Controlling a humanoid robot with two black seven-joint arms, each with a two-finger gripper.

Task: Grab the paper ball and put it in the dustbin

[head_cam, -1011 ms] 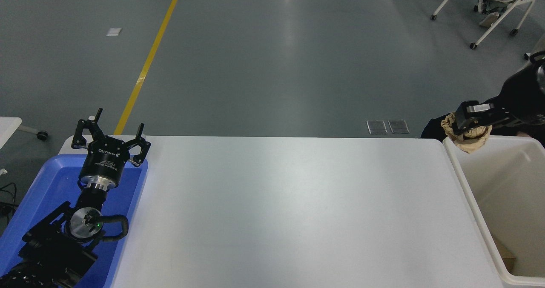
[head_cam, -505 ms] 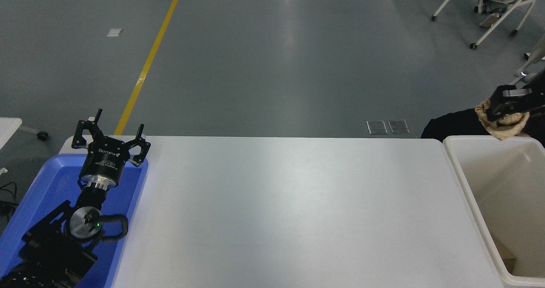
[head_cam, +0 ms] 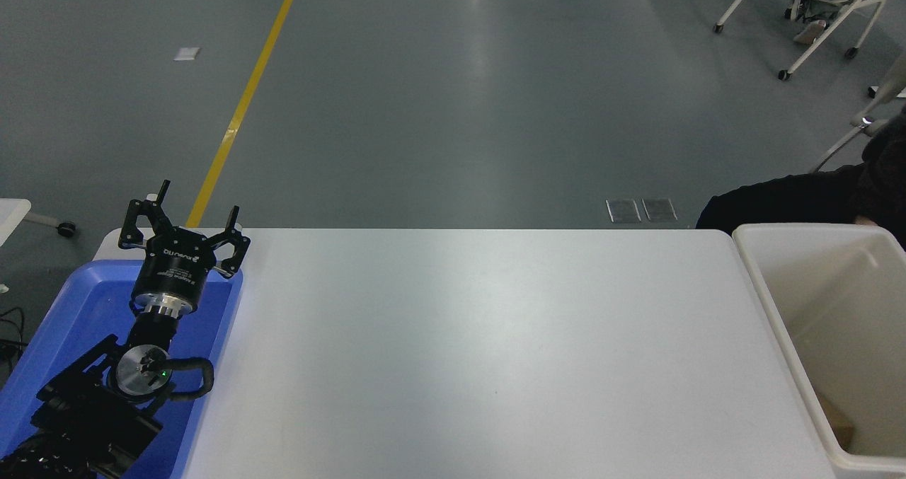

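A grey workshop floor (head_cam: 453,97) with a yellow line (head_cam: 244,100) fills the background; a white wheeled chair (head_cam: 814,12) stands at the upper right. In the foreground lies the white table (head_cam: 467,351) at which I operate. On its left end sits a shallow blue tray (head_cam: 78,309). My left arm is parked over this tray at the lower left, and the left gripper (head_cam: 185,218) points away from the camera above the tray's far edge, its fingers (head_cam: 232,218) spread wide with nothing between them. At the table's right end stands the dustbin (head_cam: 768,302), off-white and deep, its rim touching or just beside the table edge; I cannot tell which. A small tan-brown shape (head_cam: 839,422) shows low against the bin's near inner wall, but I cannot tell whether this is the paper ball. A dark mass (head_cam: 778,199) lies beyond the bin at the right edge; what it belongs to I cannot tell. My right gripper lies outside the view, so I cannot state how its fingers stand.
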